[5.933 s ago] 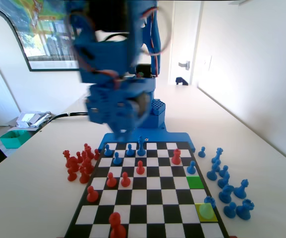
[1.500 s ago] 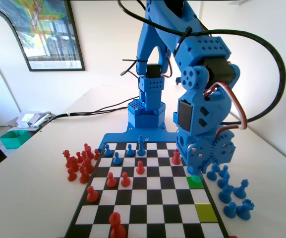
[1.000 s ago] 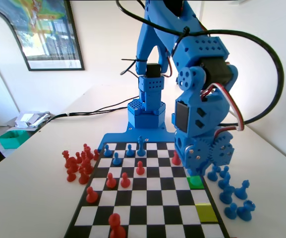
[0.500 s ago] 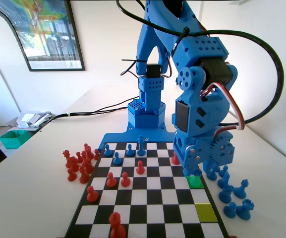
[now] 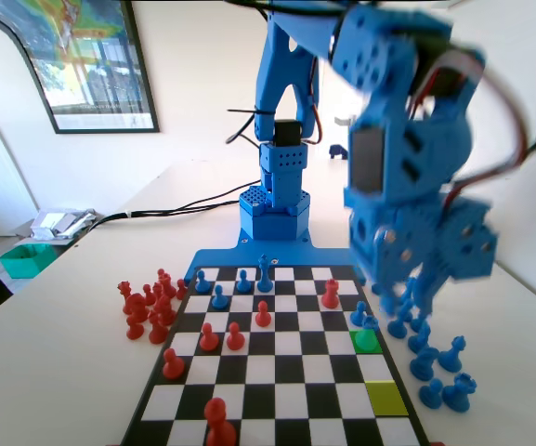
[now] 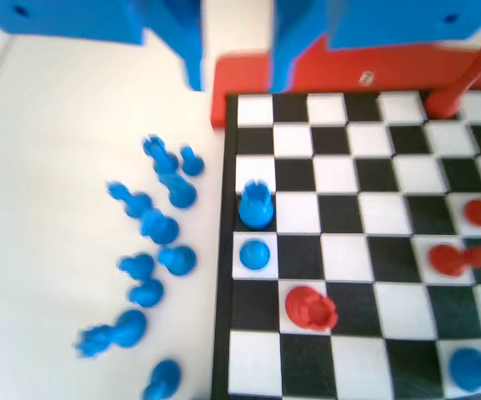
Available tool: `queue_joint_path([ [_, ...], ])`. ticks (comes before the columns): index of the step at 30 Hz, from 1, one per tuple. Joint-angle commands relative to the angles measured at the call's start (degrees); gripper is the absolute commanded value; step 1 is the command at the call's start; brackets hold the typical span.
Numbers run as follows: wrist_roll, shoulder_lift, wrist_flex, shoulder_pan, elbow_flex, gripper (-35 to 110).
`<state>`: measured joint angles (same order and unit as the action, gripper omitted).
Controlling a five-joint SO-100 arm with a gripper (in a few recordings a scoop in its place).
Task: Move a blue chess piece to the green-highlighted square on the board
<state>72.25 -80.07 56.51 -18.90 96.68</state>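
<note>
A small blue piece (image 5: 370, 325) stands on the green-highlighted square (image 5: 370, 345) at the board's (image 5: 260, 370) right edge in the fixed view. In the wrist view this piece (image 6: 256, 204) has a notched top. It stands one square beyond a round-headed blue pawn (image 6: 254, 252), which the fixed view shows just behind it (image 5: 359, 314). My gripper (image 5: 414, 295) is blurred and hangs above and to the right of the green square. In the wrist view the gripper (image 6: 236, 58) is nearly closed, its jaws slightly apart over the board's (image 6: 348, 208) left rim with nothing between them.
Spare blue pieces (image 5: 430, 358) lie off the board's right side in the fixed view, on the left (image 6: 152, 233) in the wrist view. A red cluster (image 5: 147, 307) sits off the left side. A yellow-green square (image 5: 386, 398) lies two squares nearer the camera. A red piece (image 6: 311, 307) stands near the pawn.
The gripper, low over the green square half a second ago, has lifted and swung right. The blue piece now stands free on that square.
</note>
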Motion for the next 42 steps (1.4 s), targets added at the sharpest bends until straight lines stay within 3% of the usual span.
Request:
queue_joint_path([
  [1, 0.79, -9.76, 7.29, 0.18, -6.86, 1],
  [8, 2.55, -21.71, 15.56, 2.72, -7.56, 1],
  [16, 16.79, -39.29, 31.64, 6.42, -4.75, 1],
  [26, 24.43, -61.00, 47.02, 11.43, -0.70, 1],
  [33, 28.56, -74.88, 47.37, 14.41, 10.63, 1],
  [42, 28.83, -79.19, 43.33, 17.31, 17.67, 1],
])
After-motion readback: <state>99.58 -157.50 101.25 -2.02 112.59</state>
